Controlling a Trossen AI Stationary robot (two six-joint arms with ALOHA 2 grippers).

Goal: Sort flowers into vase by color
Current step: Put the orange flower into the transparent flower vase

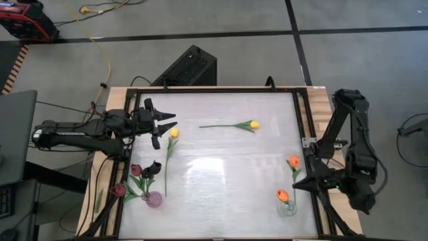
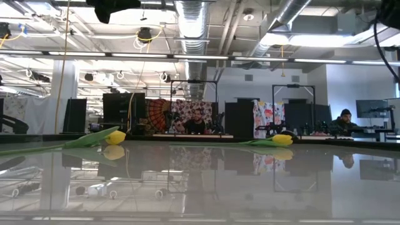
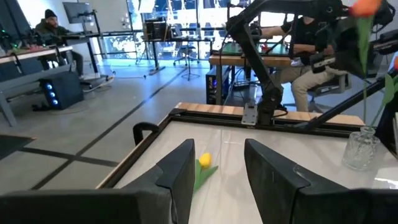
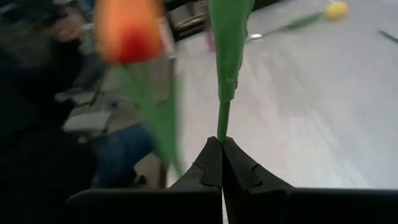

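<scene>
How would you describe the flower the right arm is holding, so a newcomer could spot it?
Look at the table's right edge, where a clear glass vase holds one orange tulip. Just beyond it, the right gripper pinches another orange tulip, the only flower held upright outside a vase.

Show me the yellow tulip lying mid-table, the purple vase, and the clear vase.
Yellow tulip (image 1: 253, 124): high view, on its head.
Purple vase (image 1: 154, 199): high view, on its body.
Clear vase (image 1: 287, 209): high view, on its rim.

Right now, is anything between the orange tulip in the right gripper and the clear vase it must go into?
Nothing visible. The right gripper holds the orange tulip by its stem, and the clear vase beside it holds only one other orange tulip.
</scene>
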